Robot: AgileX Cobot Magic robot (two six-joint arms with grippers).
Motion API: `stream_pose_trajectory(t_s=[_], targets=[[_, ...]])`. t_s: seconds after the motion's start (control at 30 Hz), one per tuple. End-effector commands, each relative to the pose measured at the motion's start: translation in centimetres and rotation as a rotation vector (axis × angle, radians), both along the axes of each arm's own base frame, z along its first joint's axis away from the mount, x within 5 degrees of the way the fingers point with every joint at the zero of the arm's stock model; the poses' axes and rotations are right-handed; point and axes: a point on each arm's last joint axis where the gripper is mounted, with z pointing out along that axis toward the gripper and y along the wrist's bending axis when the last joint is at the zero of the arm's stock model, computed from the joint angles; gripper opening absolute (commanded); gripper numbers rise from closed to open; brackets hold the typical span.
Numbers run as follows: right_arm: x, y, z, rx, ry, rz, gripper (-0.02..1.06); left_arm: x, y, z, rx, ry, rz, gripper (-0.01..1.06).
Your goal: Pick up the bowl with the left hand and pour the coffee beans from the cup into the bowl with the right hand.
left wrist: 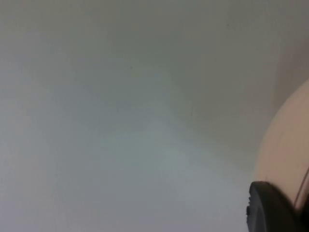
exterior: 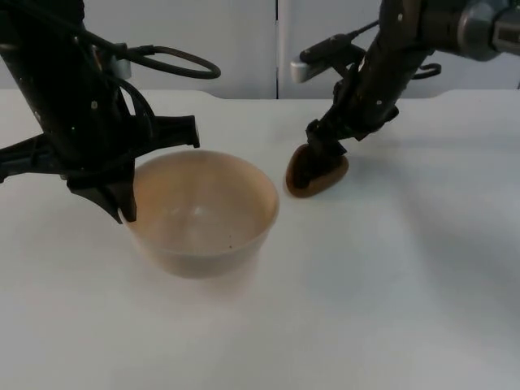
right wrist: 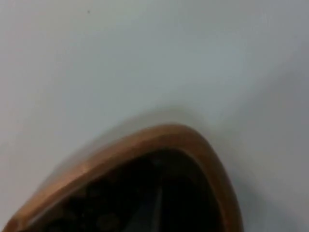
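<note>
A cream bowl [exterior: 203, 215] sits left of the table's middle. My left gripper [exterior: 122, 203] is shut on its left rim, one finger outside the wall. In the left wrist view the bowl's pale side [left wrist: 285, 145] curves beside a black fingertip [left wrist: 270, 208]. To the right of the bowl, a small brown cup [exterior: 321, 179] stands on the table. My right gripper [exterior: 321, 150] comes down from above and is closing on the cup. The right wrist view looks over the cup's copper rim [right wrist: 145, 140] at dark coffee beans [right wrist: 120, 203] inside.
The white table [exterior: 390, 292] stretches bare in front of and to the right of both objects. The grey partition wall [exterior: 244, 41] closes off the back. A narrow gap separates bowl and cup.
</note>
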Motion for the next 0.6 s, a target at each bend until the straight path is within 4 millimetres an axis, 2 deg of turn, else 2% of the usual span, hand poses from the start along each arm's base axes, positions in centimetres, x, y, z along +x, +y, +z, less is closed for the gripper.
stream_pose_trajectory(t_s=[0.0,0.13,0.27,0.3,0.5,0.53,0.57], targets=[[0.22,0.08,0.04,0.003,-0.022,-0.003,0.8,-0.09,-0.15,0.55,-0.006,-0.015,0.001,0.0],[0.2,0.08,-0.74,0.0,-0.011,-0.004,0.73,-0.09,-0.15,0.55,-0.006,-0.015,0.001,0.0],[0.21,0.21,-0.7,0.012,-0.014,0.006,0.55,-0.09,-0.15,0.55,-0.006,-0.015,0.001,0.0],[0.21,0.21,-0.7,0.012,-0.014,0.006,0.55,-0.09,-0.15,0.55,-0.006,-0.015,0.001,0.0],[0.16,0.37,-0.69,0.017,-0.015,0.011,0.28,-0.09,-0.15,0.55,-0.006,-0.015,0.001,0.0],[0.16,0.37,-0.69,0.017,-0.015,0.011,0.28,-0.09,-0.15,0.55,-0.006,-0.015,0.001,0.0],[0.14,0.42,-0.68,0.022,-0.013,0.013,0.23,-0.09,-0.15,0.55,-0.006,-0.015,0.001,0.0]])
